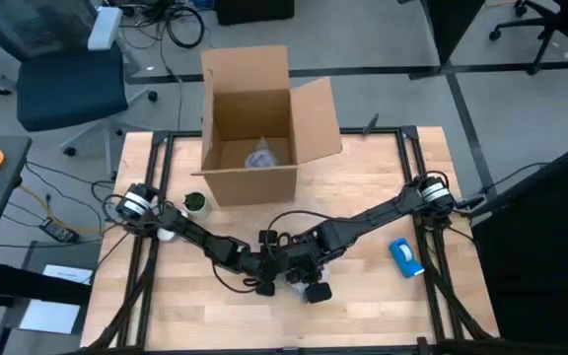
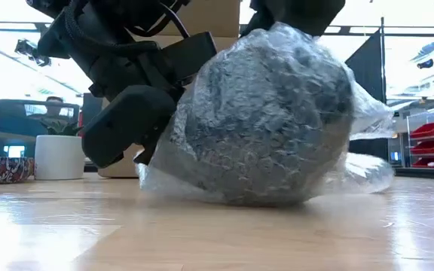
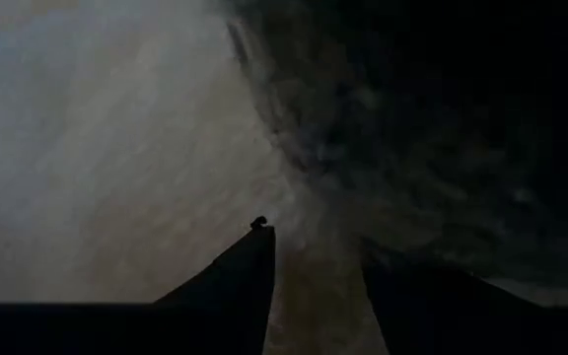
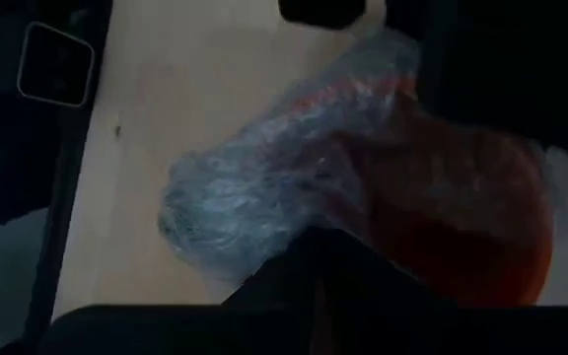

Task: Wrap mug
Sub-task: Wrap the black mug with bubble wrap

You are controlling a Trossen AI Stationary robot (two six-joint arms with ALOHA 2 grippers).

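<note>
The mug [image 4: 452,212] shows orange-red through the clear bubble wrap [image 2: 270,113] bundled around it. The bundle rests on the wooden table [image 2: 202,241] near the middle of its front edge, with loose wrap trailing toward the right [image 2: 368,173]. Both arms meet over it in the high view [image 1: 289,268]. My left gripper [image 3: 319,291] comes at the bundle's left side with wrap between its fingers. My right gripper [image 4: 314,271] reaches in from above and the right, fingers together at the wrap over the mug. My left gripper has bubble wrap [image 3: 314,266] between its two fingers, at the bundle's left side low down [image 2: 153,154]. It slants down from the table's left. The bundle stays on the table. My right gripper's fingers [image 4: 314,256] sit together against the wrap beside the mug, and they hide the place of contact.
An open cardboard box [image 1: 254,118] stands at the far middle with a wrapped lump [image 1: 261,156] inside. A blue object [image 1: 405,258] lies at the right. A small dark round thing [image 1: 194,202] and a white cup [image 2: 59,156] are at the left.
</note>
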